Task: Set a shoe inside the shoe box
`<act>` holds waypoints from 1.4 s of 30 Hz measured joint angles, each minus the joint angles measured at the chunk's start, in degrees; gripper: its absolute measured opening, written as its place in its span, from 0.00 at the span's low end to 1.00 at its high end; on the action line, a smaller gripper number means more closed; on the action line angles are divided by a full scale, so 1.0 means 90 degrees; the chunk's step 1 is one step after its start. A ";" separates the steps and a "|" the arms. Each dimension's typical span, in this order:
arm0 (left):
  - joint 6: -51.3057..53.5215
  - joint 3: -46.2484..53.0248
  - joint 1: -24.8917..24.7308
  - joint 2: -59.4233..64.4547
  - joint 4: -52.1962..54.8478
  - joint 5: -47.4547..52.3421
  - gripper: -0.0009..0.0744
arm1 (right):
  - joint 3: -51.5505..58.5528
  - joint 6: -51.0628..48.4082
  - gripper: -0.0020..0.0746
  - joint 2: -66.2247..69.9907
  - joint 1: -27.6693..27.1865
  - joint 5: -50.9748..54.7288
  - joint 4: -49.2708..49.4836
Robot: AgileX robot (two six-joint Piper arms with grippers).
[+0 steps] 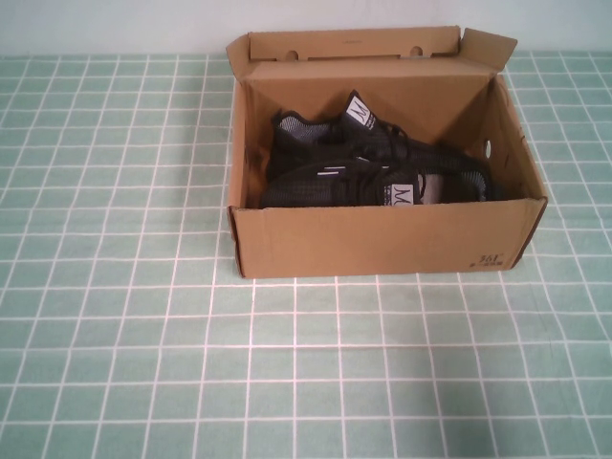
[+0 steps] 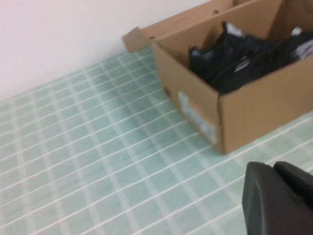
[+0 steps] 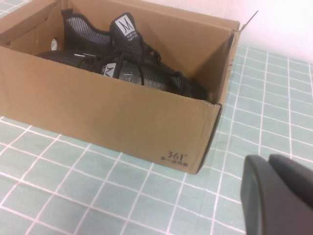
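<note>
The brown cardboard shoe box (image 1: pixel 382 239) stands open at the table's far middle, with its flap lid up at the back. Two black knit sneakers lie inside side by side: one shoe (image 1: pixel 330 184) towards the front wall, the other (image 1: pixel 316 134) behind it, white tongue labels showing. The box (image 2: pixel 254 112) and shoes (image 2: pixel 234 54) show in the left wrist view, and the box (image 3: pixel 98 112) and shoes (image 3: pixel 132 68) in the right wrist view. My left gripper (image 2: pixel 271 169) is shut and empty, off the box's left end. My right gripper (image 3: pixel 266 161) is shut and empty near the box's front right corner. Neither shows in the high view.
The table is covered with a green cloth with a white grid (image 1: pixel 143 335). A white wall (image 1: pixel 96 24) runs along the back. Small black print (image 3: pixel 175 157) marks the box's front right corner.
</note>
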 joint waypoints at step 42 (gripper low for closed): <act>-0.4408 0.4127 -0.0585 -0.2324 0.3493 -0.2404 0.01 | 0.0006 0.0000 0.02 0.0000 0.0000 0.0000 0.0000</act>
